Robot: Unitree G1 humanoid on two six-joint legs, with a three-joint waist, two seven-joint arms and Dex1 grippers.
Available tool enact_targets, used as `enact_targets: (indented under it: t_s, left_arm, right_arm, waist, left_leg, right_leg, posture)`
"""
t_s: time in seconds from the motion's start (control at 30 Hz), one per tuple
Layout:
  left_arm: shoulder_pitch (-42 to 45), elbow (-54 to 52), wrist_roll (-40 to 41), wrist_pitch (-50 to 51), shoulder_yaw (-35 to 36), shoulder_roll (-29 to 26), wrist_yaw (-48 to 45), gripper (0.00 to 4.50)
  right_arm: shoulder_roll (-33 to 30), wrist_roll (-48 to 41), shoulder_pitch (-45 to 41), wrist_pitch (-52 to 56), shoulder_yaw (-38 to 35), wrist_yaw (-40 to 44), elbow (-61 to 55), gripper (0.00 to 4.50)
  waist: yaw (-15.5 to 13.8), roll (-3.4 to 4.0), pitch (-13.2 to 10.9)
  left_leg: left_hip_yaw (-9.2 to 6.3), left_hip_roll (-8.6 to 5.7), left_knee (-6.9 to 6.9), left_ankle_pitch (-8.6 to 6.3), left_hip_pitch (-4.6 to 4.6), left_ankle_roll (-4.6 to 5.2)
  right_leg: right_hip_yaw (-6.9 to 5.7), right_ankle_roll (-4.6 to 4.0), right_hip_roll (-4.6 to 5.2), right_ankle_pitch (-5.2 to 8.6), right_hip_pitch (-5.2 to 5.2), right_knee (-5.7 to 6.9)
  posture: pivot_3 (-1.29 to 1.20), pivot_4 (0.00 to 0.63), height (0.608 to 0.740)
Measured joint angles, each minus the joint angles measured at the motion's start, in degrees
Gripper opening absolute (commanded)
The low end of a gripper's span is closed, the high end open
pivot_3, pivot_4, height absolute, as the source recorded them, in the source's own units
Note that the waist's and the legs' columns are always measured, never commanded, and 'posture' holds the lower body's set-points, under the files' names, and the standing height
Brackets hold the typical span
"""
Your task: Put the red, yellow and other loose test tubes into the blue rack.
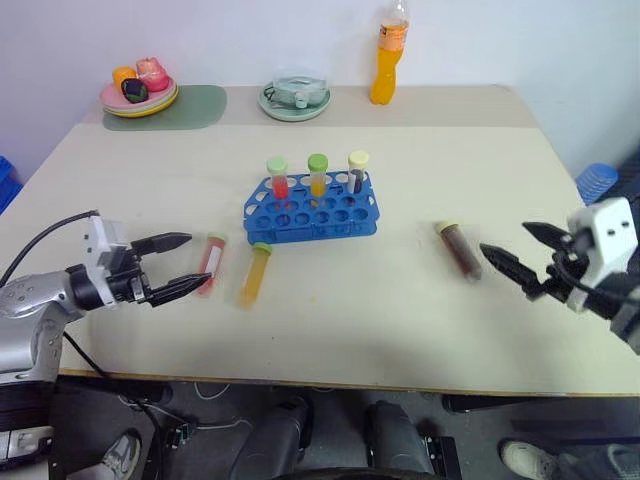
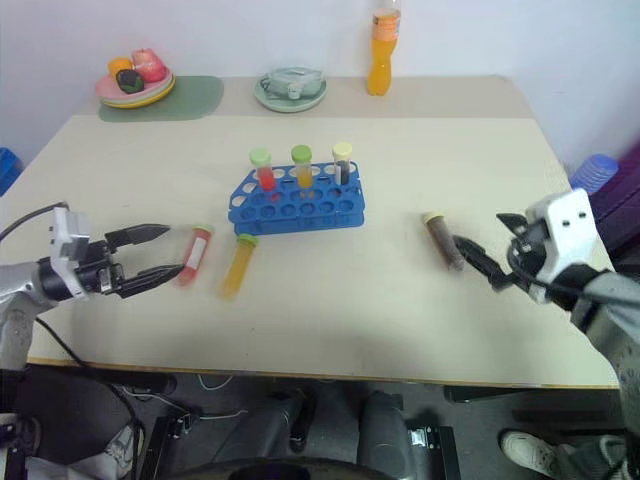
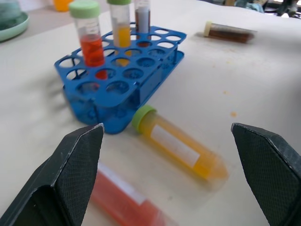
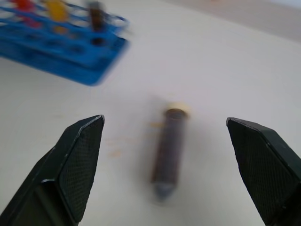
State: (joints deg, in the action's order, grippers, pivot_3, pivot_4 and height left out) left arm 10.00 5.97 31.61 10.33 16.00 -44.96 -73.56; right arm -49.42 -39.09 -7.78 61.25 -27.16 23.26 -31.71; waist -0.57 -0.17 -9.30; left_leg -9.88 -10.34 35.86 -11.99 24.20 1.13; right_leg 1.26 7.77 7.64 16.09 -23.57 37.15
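Behind blue rack: plates, orange bottle.

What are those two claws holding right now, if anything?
Nothing. The left gripper is open beside the lying red tube, and the right gripper is open near the brown tube; neither touches a tube.

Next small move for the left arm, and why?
Probably ease the open left gripper forward around the red tube: it lies flat on the table just ahead of the fingertips, nearer than the yellow tube, with nothing held yet.
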Motion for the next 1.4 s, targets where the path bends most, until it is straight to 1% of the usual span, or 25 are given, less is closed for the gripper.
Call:
enact_targets:
  t_s: [0.03, 0.1, 0.2, 0.3, 0.47, 0.6, 0.7, 1.03, 1.23, 1.33, 1.37, 1.4]
  left_arm:
    - [0.23, -0.07, -0.01, 0.07, -0.77, 0.14, -0.12, 4.45]
    - [0.84, -0.17, -0.02, 0.11, -1.88, 0.32, -0.48, 4.45]
    - [3.41, -0.08, 0.07, 0.15, -3.2, 0.44, -1.45, 4.45]
    - [5.8, -0.5, 0.67, 0.64, -4.17, 1.58, -2.38, 4.45]
    - [6.48, -2.78, 1.79, 2.95, -7.76, 2.83, -5.49, 4.45]
    - [6.84, -4.45, 3.73, 5.29, -10.7, 2.81, -10.61, 4.45]
    - [8.84, -4.46, 3.98, 5.6, -11.52, 2.96, -12.37, 4.45]
    - [10.2, -3.76, 3.85, 4.97, -12.78, 5.52, -13.08, 4.45]
    - [10.08, -3.64, 3.15, 3.89, -12.96, 5.76, -12.99, 4.45]
    - [9.8, -3.57, 2.77, 3.78, -12.96, 5.95, -12.76, 4.5]
    - [9.52, -3.58, 2.74, 3.69, -12.96, 6.09, -12.62, 4.5]
    - [9.06, -3.58, 2.71, 3.57, -12.96, 6.21, -12.53, 4.5]
  right_arm:
    - [-0.66, -0.61, -3.97, 3.84, 2.08, -1.0, 1.37, 4.29]
    - [-0.98, -1.4, -9.13, 9.45, 5.12, -1.96, 3.64, 4.29]
    - [0.04, -1.04, -18.65, 18.23, 11.06, -3.87, 11.75, 4.29]
    - [1.22, 0.36, -23.0, 21.36, 14.86, -4.32, 17.94, 4.29]
    - [1.71, 3.57, -25.76, 21.38, 20.14, -3.35, 25.83, 4.29]
    - [2.44, 6.8, -29.72, 18.91, 22.95, -2.02, 32.71, 4.29]
    - [3.61, 8.89, -33.2, 16.96, 24.98, -0.88, 37.22, 4.29]
    - [6.4, 13.22, -38.02, 15.26, 29.28, 2.57, 46.26, 4.29]
    - [7.83, 15.92, -40.47, 15.33, 31.65, 4.11, 50.13, 4.29]
    - [7.9, 17.73, -41.14, 14.19, 33.25, 4.84, 51.29, 3.42]
    - [7.9, 18.72, -41.33, 13.36, 34.23, 5.23, 51.71, 2.99]
    - [7.86, 19.6, -41.43, 12.89, 34.86, 5.43, 51.99, 2.66]
  waist:
    - [-0.01, -0.01, 0.0]
    - [-0.11, -0.04, -0.02]
    - [-0.18, -0.05, -0.04]
    - [-0.12, -0.06, -0.04]
    - [0.15, -0.06, -0.04]
    - [0.81, -0.04, -0.04]
    - [1.36, -0.04, -0.04]
    - [1.39, -0.04, -0.05]
    - [1.4, -0.04, -0.04]
    - [1.47, -0.05, -0.04]
    - [1.53, -0.05, -0.04]
    - [1.58, -0.05, -0.04]
  left_leg:
    - [0.01, 0.01, -0.02, 0.0, 0.01, 0.02]
    - [0.01, 0.01, -0.04, 0.0, 0.07, 0.07]
    - [0.03, 0.01, 0.0, -0.01, 0.19, 0.1]
    - [0.06, 0.0, 0.0, -0.03, 0.19, 0.14]
    - [0.09, 0.0, 0.02, -0.03, 0.19, 0.14]
    - [0.1, 0.01, 0.05, 0.0, 0.17, 0.11]
    - [0.09, 0.01, 0.04, 0.0, 0.17, 0.1]
    - [0.1, 0.01, 0.05, 0.02, 0.18, 0.09]
    - [0.1, 0.01, 0.04, 0.02, 0.18, 0.08]
    - [0.1, 0.01, 0.07, 0.02, 0.17, 0.08]
    - [0.1, 0.01, 0.08, 0.02, 0.16, 0.08]
    - [0.1, 0.01, 0.08, 0.02, 0.16, 0.08]
  right_leg:
    - [0.0, 0.0, 0.0, 0.0, 0.01, -0.02]
    - [-0.01, 0.09, 0.0, -0.05, -0.06, -0.03]
    - [-0.02, 0.12, 0.0, -0.08, -0.12, -0.06]
    - [-0.02, 0.16, 0.01, -0.1, -0.11, -0.07]
    - [-0.02, 0.24, 0.0, -0.15, -0.13, -0.03]
    - [-0.01, 0.24, -0.01, -0.17, -0.13, 0.04]
    - [-0.02, 0.24, -0.02, -0.17, -0.15, 0.05]
    - [-0.01, 0.29, -0.02, -0.2, -0.16, 0.05]
    - [-0.01, 0.29, -0.02, -0.2, -0.18, 0.06]
    - [-0.01, 0.28, -0.03, -0.21, -0.16, 0.06]
    - [-0.01, 0.28, -0.04, -0.23, -0.16, 0.06]
    - [-0.01, 0.28, -0.05, -0.24, -0.15, 0.06]
  posture:
    - [0.0, 0.15, 0.74]
    - [0.0, 0.15, 0.74]
    - [0.0, 0.15, 0.74]
    - [0.0, 0.15, 0.74]
    - [0.0, 0.15, 0.74]
    - [0.0, 0.15, 0.74]
    - [0.0, 0.15, 0.74]
    - [0.0, 0.15, 0.74]
    - [0.0, 0.15, 0.74]
    - [0.0, 0.15, 0.74]
    - [0.0, 0.15, 0.74]
    - [0.0, 0.15, 0.74]
